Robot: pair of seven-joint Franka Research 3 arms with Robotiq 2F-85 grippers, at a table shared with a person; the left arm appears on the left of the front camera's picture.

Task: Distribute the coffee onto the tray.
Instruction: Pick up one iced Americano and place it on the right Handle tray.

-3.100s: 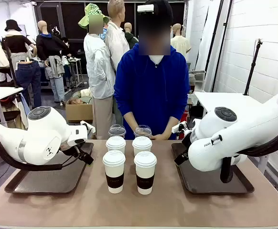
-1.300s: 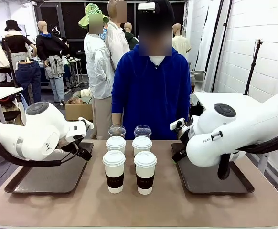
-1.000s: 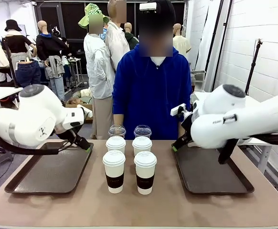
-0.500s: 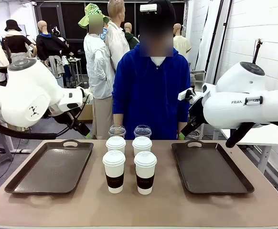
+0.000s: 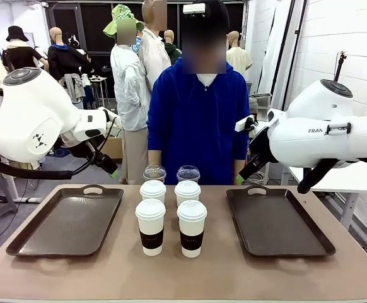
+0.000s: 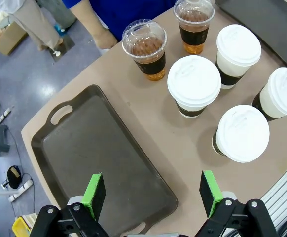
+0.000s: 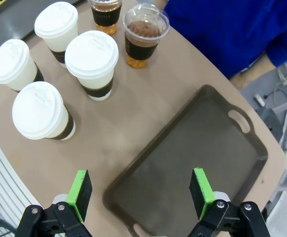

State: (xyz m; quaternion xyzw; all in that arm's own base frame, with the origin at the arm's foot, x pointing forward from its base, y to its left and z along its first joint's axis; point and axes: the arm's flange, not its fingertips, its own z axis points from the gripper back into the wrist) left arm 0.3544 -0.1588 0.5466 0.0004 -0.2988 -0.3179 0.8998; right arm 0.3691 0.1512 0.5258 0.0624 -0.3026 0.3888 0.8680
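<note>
Four lidded paper cups (image 5: 151,226) stand nearest at the middle of the desk (image 5: 234,271), with two clear cups (image 5: 188,173) behind, half hidden. All sit between the left tray (image 5: 45,233) and right tray (image 5: 297,233), off both rims. Left tool (image 6: 153,190) and right tool (image 7: 141,190) hang released above. The right arm (image 5: 335,136) reads "FRAN", cut off.

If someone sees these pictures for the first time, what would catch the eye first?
Six cups stand grouped at the middle of the table: four white lidded paper cups in front and two clear dome-lidded cups of brown drink behind them, near the person in blue. A dark tray lies on each side, the left tray and the right tray. The left gripper and the right gripper hover open above them.
</note>
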